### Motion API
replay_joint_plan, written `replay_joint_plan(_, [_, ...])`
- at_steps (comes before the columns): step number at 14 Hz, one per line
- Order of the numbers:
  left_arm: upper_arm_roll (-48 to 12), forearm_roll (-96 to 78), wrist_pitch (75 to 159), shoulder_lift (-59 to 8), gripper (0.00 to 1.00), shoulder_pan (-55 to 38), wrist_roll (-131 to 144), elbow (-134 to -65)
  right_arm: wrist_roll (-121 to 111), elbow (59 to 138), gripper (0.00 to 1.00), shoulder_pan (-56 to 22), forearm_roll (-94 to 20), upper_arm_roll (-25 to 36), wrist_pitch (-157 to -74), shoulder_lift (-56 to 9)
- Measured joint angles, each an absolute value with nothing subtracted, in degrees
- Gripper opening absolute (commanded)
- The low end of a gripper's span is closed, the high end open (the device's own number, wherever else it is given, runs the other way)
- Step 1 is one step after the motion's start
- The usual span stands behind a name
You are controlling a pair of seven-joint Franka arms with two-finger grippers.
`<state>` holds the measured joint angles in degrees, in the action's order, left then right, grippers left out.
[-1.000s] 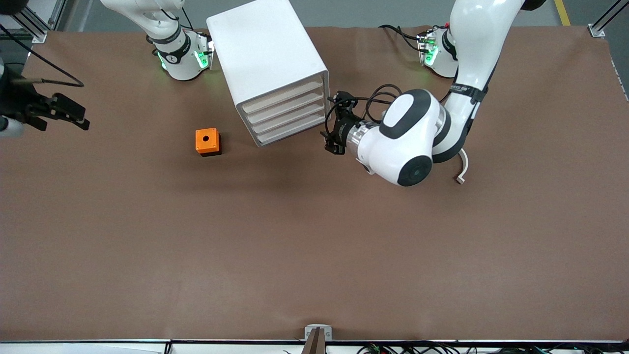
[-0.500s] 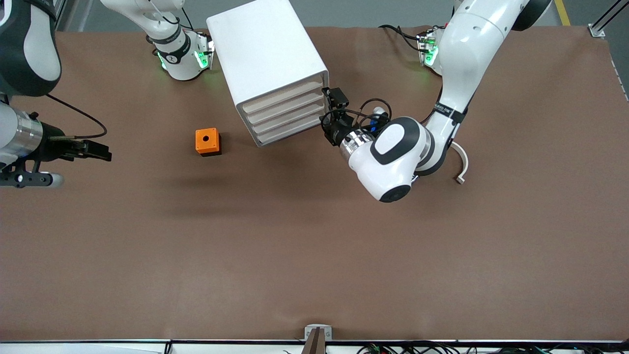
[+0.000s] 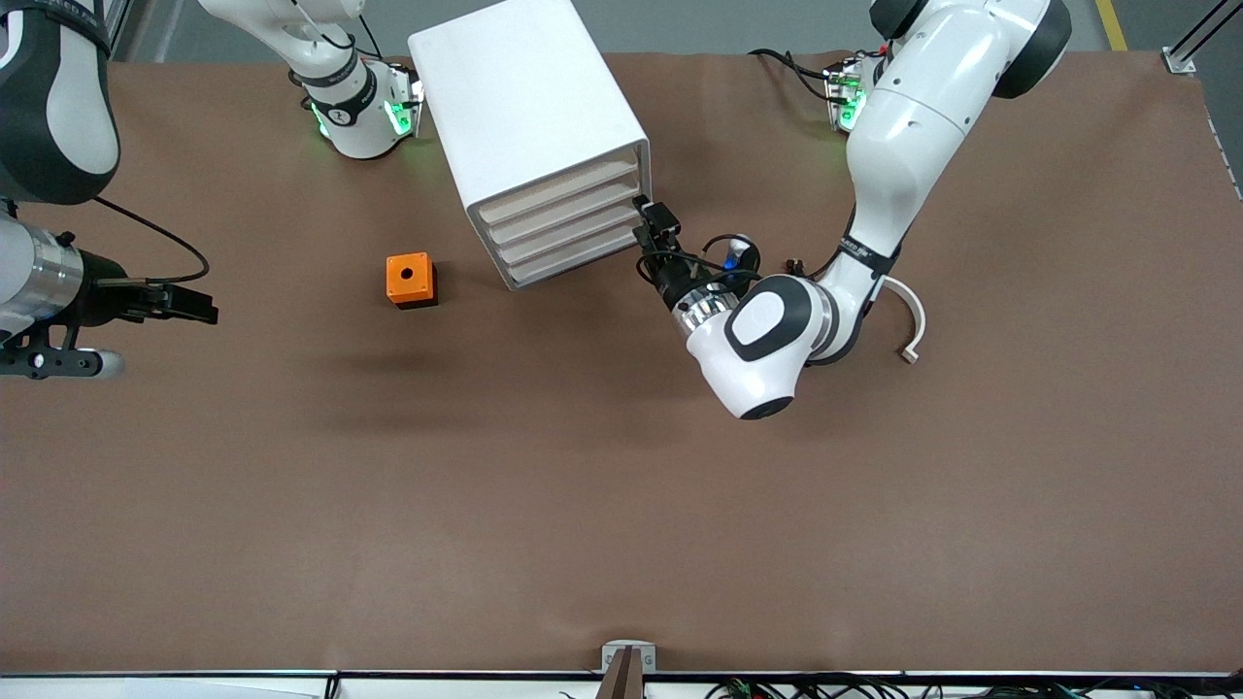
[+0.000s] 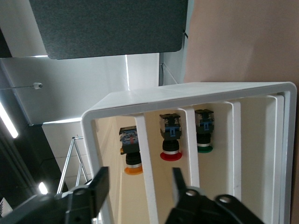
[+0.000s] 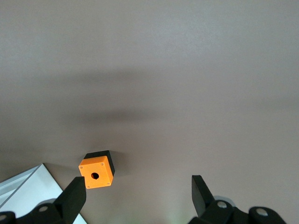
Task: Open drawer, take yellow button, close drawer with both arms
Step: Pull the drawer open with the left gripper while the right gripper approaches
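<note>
Swung in against cabinet since a second ago: left tool (image 4: pixel 139 184), fingers apart, straddling front edge of uppermost white cream-edged drawer (image 3: pixel 558 189). Tiny orange-capped button (image 4: pixel 132 156) inside, dead ahead. Right tool (image 3: pixel 199 303) open, waiting over brown table (image 3: pixel 583 485).

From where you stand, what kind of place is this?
Probably a robotics lab test bench. Two white robot arms are bolted to a brown-covered table holding a white drawer cabinet and an orange cube, with aluminium framing at the corners.
</note>
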<state>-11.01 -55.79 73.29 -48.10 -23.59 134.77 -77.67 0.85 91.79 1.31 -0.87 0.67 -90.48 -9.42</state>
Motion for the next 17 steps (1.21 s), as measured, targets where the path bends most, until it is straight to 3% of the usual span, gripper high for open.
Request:
replay_joint_plan(12, [-11.9,-57.4,73.1,-49.8,0.53,-28.7,134.8,-78.5,19.0,91.9,1.00,-1.2,-1.0,-0.2,-90.3,-9.5])
replay_joint_plan(17, [-11.9,-57.4,73.1,-49.8,0.40,-30.5,134.8,-79.1,22.8,92.3,1.00,-1.6,-3.4,-0.1,-90.1,-9.5])
